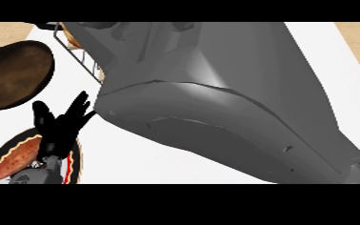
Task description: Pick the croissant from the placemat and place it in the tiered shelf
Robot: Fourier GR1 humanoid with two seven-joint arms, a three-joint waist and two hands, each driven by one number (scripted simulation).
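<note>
- My left hand rests at the lower left, fingers straight and holding nothing, above a patterned placemat.
- Wire rungs of the tiered shelf show at top left.
- My grey right forearm fills the view; its hand and the croissant are mostly hidden, so any blind release risks missing the shelf.

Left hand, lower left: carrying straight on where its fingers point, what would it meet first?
Probably the grey forearm filling the view: the open left hand points up and right, toward it. Depth is unclear, so it may pass underneath.
</note>
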